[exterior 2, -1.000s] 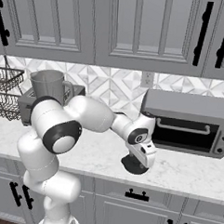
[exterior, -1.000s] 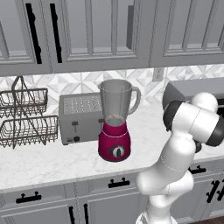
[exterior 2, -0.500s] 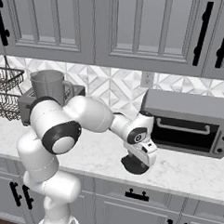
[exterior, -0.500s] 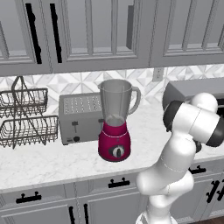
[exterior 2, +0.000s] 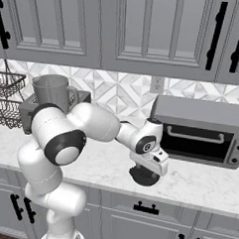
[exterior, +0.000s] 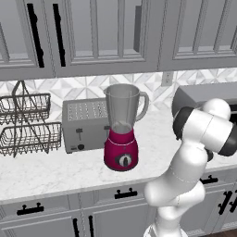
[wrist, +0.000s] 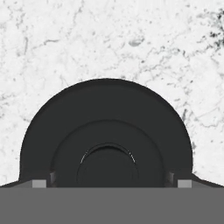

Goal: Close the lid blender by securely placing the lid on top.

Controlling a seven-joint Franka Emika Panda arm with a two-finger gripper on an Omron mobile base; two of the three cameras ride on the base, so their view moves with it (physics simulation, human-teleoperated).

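The blender (exterior: 121, 134), rounded glossy magenta base with a round dark dial on its front and a tall translucent grey handled jar, stands on the white marble countertop (exterior: 51, 171), near the front edge, jar mouth open with no lid on it. In the right base view its jar top (exterior 2: 52, 88) rises behind the robot's shoulder.

The round black lid (exterior 2: 144, 175), a low disc with a raised centre knob, lies flat on the counter well to the right of the blender, near the front edge. From the hand view the lid (wrist: 105, 127) reads as matte black concentric rings, smooth, on veined white stone.

The gripper (exterior 2: 147, 168) sits directly over the lid, pointing down, right at it. Small grey fingertips (wrist: 39, 183) show either side of the lid's rim at the bottom of the hand view; cannot tell whether the fingers are spread or pinching it.

Around:
- boxy brushed silver toaster (exterior: 84, 125) just beside the blender on its left, slightly behind it, slotted top.
- two-tier dark wire basket rack (exterior: 27, 125) further left, open mesh.
- dark grey toaster oven (exterior 2: 198, 129) with a bar handle, behind and right of the lid, near it.
- the white arm's elbow (exterior: 203, 129) stands between the left base camera and the lid.
- grey panelled cabinets (exterior: 106, 32) overhead with black bar handles; geometric grey-white tile backsplash (exterior 2: 118, 91) behind.
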